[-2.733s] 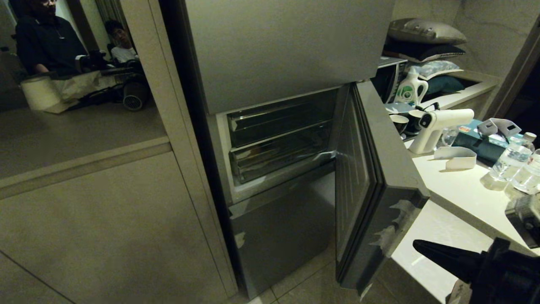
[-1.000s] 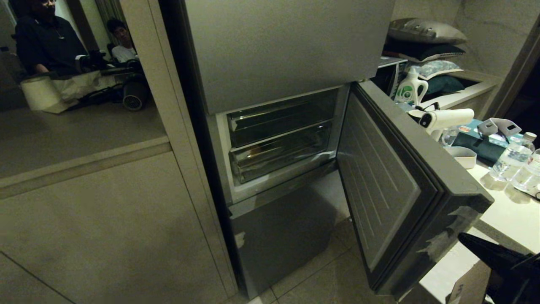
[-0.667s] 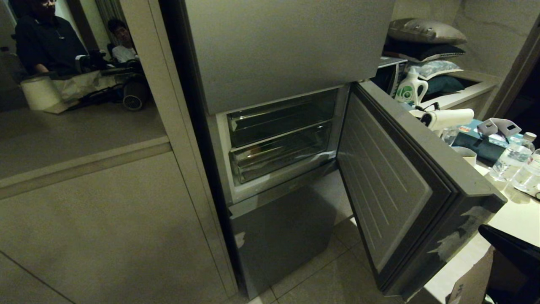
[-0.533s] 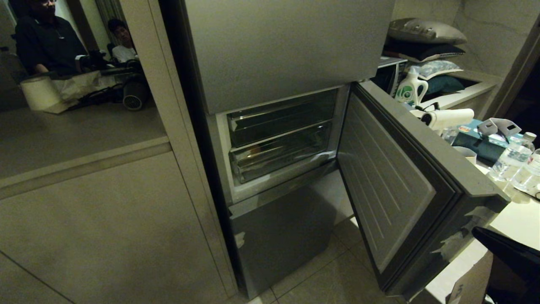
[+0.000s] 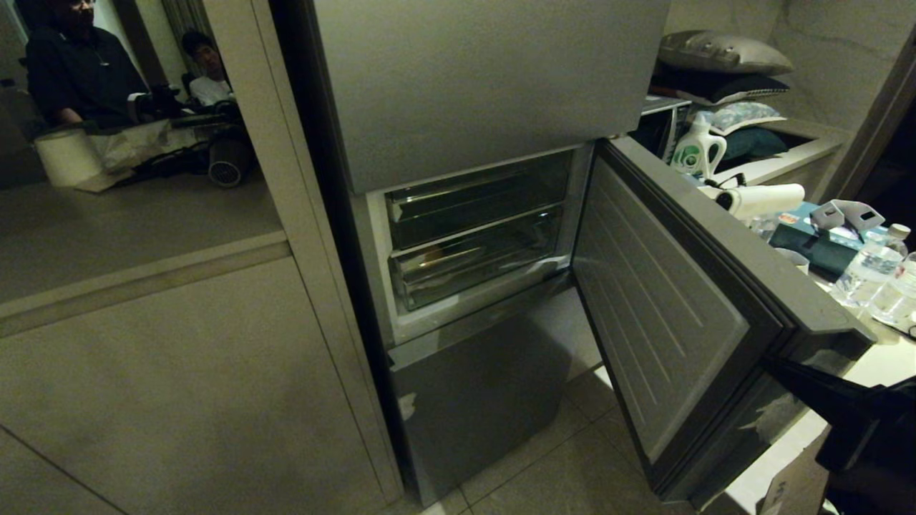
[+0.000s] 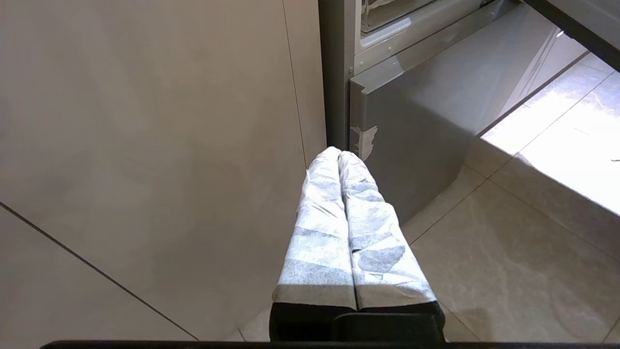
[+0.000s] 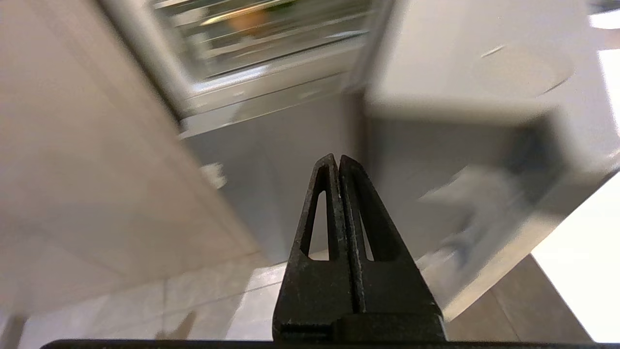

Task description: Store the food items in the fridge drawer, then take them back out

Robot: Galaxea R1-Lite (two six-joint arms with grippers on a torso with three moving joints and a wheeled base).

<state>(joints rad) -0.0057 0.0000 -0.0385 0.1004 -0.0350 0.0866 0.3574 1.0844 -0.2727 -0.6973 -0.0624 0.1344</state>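
Observation:
The fridge drawer [image 5: 472, 261] is the lower clear bin in the open middle compartment, pushed in. Its contents cannot be made out in the head view. In the right wrist view, a tan blur [image 7: 248, 20] and a strip of green [image 7: 286, 4] show through the clear drawer [image 7: 271, 39]; they look like the food items. My right gripper [image 5: 776, 368] [image 7: 337, 157] is shut and empty, its black tip at the outer corner of the swung-out fridge door [image 5: 665, 315]. My left gripper [image 6: 339, 154], with white-wrapped fingers, is shut and empty, low beside the fridge's bottom panel [image 6: 416, 126].
A counter [image 5: 880, 365] behind the open door carries water bottles [image 5: 869, 272], a white handheld device [image 5: 758, 200] and a detergent bottle [image 5: 695, 151]. A cardboard box [image 5: 794, 479] stands at the lower right. Two people [image 5: 79, 64] are far back on the left. Tiled floor lies below the door.
The fridge door has swung out wide to the right, opening a little more in the last second. My right gripper has moved up and left to the door's outer corner.

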